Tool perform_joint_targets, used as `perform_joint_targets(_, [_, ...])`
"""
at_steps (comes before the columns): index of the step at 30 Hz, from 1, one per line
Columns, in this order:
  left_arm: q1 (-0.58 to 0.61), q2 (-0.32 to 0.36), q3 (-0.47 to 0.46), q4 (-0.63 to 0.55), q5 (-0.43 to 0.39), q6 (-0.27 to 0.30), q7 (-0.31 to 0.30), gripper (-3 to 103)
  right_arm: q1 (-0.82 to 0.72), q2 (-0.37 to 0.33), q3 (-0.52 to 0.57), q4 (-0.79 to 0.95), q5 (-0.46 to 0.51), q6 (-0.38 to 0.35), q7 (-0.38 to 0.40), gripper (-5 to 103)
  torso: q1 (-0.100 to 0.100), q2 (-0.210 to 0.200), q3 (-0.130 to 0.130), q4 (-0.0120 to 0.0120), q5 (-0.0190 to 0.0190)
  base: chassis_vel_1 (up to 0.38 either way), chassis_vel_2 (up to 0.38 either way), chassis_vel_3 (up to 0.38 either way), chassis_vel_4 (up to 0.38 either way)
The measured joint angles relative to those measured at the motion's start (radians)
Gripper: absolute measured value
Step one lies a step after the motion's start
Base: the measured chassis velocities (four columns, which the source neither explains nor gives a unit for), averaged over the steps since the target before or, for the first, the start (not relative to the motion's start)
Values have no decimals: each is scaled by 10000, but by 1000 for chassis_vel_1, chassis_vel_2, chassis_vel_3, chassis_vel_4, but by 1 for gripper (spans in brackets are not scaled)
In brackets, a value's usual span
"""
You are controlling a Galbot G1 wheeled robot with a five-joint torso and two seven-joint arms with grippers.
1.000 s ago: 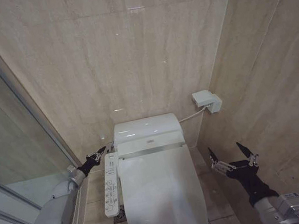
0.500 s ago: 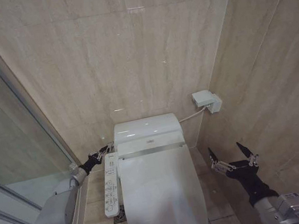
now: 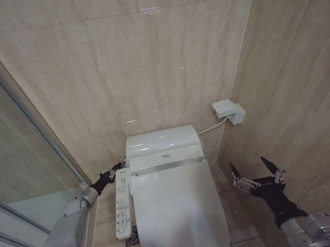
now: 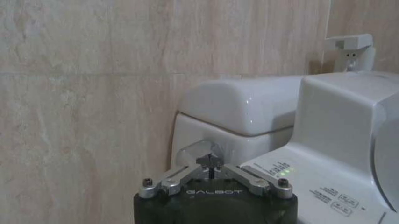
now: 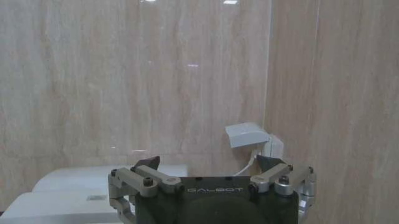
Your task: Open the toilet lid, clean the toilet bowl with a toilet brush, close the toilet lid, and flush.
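Observation:
The toilet lid point(image 3: 178, 217) lies down flat, so the toilet bowl is hidden beneath it. The toilet brush is out of view. My left gripper point(image 3: 117, 168) reaches along the left side of the white tank point(image 3: 160, 141). In the left wrist view the left gripper point(image 4: 210, 163) is shut, its tips together right in front of a round silvery fitting point(image 4: 198, 150) on the tank's side wall. I cannot tell whether they touch it. My right gripper point(image 3: 256, 171) hangs open to the right of the toilet, holding nothing, and shows again as the right gripper point(image 5: 209, 163).
A bidet control panel point(image 3: 122, 202) runs along the toilet's left side. A white wall box point(image 3: 228, 111) with a cable sits on the right wall. A glass shower partition point(image 3: 9, 144) closes off the left. Tiled walls stand close behind and to the right.
My left gripper has edged a little closer to the tank's side. The right arm and the lid have not moved.

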Motion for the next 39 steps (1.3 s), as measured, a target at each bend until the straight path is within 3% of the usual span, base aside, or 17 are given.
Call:
perform_joint_targets(19, [-128,-403,-762,881,615,-299,203,0,0,0,0,0,0,0,0,100,3,-2,5,-2,-10,0,0,0,0])
perform_joint_targets(30, [46,-441,-921,960,609,-316,125,0,0,0,0,0,0,0,0,100,2,-2,2,-8,-5,0,0,0,0])
perform_joint_targets(39, [-106,-660,-1289,1216,295,-276,-86,0,0,0,0,0,0,0,0,100,1,-2,1,2,-3,0,0,0,0])
